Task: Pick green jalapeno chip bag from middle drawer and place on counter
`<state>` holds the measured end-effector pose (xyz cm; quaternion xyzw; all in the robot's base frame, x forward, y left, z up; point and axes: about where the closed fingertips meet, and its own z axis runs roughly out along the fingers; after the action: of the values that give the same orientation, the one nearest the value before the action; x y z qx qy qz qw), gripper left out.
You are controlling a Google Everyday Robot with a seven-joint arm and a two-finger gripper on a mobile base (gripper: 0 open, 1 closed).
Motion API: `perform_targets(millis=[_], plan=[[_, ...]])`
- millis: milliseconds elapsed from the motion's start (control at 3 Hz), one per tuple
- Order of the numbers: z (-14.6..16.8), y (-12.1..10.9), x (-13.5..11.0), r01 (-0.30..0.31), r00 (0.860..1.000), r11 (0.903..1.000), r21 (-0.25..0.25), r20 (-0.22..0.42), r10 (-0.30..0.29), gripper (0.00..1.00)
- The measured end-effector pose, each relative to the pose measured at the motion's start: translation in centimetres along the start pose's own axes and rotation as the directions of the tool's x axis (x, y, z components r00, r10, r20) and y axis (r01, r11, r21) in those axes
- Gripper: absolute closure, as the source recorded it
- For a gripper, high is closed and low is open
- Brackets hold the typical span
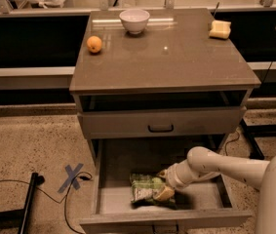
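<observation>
the crinkly green-and-white foil chip bag [145, 188] lies on the pale floor of the open shallow grey drawer [203, 196], near its front. the white arm's gripper [163, 184] is at the bag's right end, touching it; whether it is parted or clamped cannot be told. on the glossy grey-brown counter [167, 62] sit a white bowl [134, 21], an orange fruit [94, 44] and a yellow block [220, 29].

Green-and-white chip bag [145, 189], cream gripper [166, 185] at it in grey middle drawer [115, 201]. Grey-brown bench [176, 62]; orange fruit [94, 44], white bowl [134, 21], yellow block [220, 29]
</observation>
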<state>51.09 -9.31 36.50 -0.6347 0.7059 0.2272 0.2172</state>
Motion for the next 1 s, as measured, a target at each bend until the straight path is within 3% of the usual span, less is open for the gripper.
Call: perform_targets(millis=[333,667,1000], plan=[[-0.1,0.3,-0.9,0.034,0.999,0.9994,-0.007,0.017,-0.034,0.69],[-1.1,0.7,-2.2,0.068,0.994,0.9976,-0.011,0.083,-0.067,0.92],[-4.9,2.3,-4.7,0.134,0.971,0.9909,0.009,0.199,-0.133,1.00]])
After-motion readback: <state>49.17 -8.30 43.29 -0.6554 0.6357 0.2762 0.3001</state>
